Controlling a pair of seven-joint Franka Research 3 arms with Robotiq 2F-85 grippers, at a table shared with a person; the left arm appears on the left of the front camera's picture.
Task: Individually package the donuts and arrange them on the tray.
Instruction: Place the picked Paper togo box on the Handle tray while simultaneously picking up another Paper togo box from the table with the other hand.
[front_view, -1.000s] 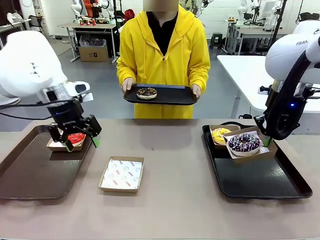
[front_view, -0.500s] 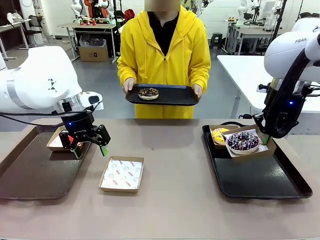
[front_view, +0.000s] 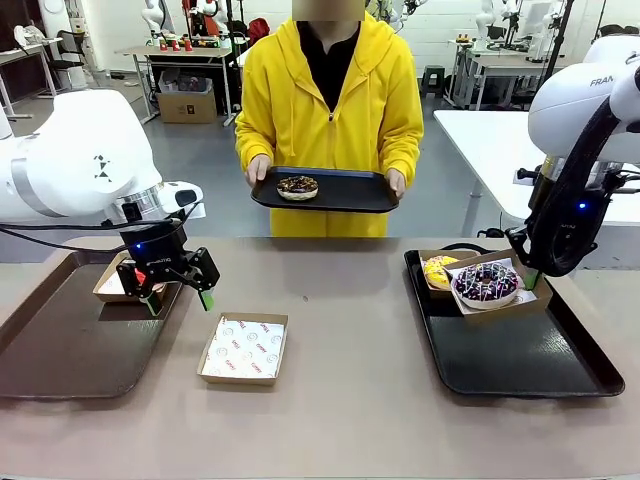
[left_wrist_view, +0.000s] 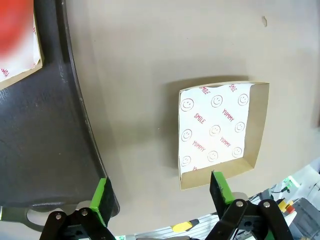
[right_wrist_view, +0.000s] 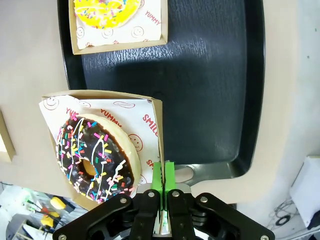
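three donuts (front_view: 441, 270) boxed; crumb donut (front_view: 297, 187) bare on person's tray (front_view: 352, 192). left gripper (front_view: 180, 302) spread by empty box (front_view: 245, 349), right gripper (right_wrist_view: 163, 175) pinches sprinkled donut's box (right_wrist_view: 156, 125).

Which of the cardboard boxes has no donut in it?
The box on the table between left tray and right tray: only printed paper inside. The others hold a red donut, yellow donut and sprinkled donut.

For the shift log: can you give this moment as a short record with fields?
Left pincer: open, over the table between left tray and empty box
Right pincer: shut on sprinkle box rim
Sprinkle donut: in that box, at right tray edge
Yellow donut: boxed, on right tray
Red donut: boxed, on left tray
Crumb donut: unboxed, on person's tray
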